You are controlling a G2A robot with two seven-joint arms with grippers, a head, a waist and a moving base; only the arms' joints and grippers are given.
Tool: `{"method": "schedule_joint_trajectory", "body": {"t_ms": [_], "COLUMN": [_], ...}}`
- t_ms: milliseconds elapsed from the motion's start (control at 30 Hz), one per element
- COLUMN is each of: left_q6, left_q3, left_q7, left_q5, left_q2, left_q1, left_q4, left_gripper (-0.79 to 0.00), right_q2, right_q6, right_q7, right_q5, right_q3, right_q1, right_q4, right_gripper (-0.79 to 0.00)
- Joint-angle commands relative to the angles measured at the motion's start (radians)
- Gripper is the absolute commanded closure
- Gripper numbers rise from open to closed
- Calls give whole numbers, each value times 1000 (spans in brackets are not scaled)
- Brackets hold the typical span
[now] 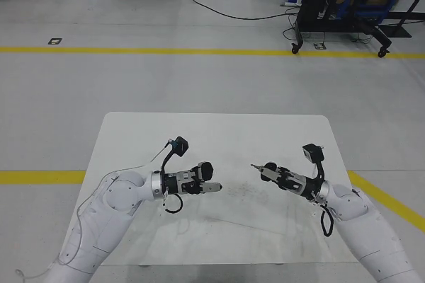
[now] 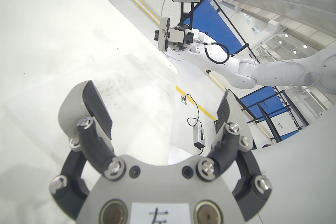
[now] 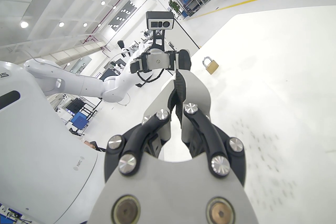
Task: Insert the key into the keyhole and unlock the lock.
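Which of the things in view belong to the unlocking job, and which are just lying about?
Job: padlock on the table; left gripper, open; right gripper, shut.
Lying about: power adapter; wheeled cart.

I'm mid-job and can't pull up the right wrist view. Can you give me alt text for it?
A brass padlock sits on the white table, touched by neither gripper. In the foreground the right gripper is shut and points toward the left gripper, which hangs farther off, near the padlock.
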Motion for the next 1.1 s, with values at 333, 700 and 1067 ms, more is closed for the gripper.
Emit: {"method": "schedule_joint_trajectory", "body": {"t_ms": [333, 700, 1067], "left_q6": [538, 734, 754], "left_q3": [-394, -251, -133], "left_q7": [96, 80, -6], "left_q5": [759, 1227, 1207], "left_q2": [72, 63, 33], "left_q1": [413, 468, 299], "left_q4": [-603, -516, -377], "left_gripper": [-785, -785, -388], "right_q2": [0, 0, 0], "right_q6": [0, 0, 0], "right_q7": [0, 0, 0], "right_q5": [0, 0, 0], "right_q3": [0, 0, 0], "right_q1": [0, 0, 0], "right_q4": [0, 0, 0], "right_gripper": [0, 0, 0]}}
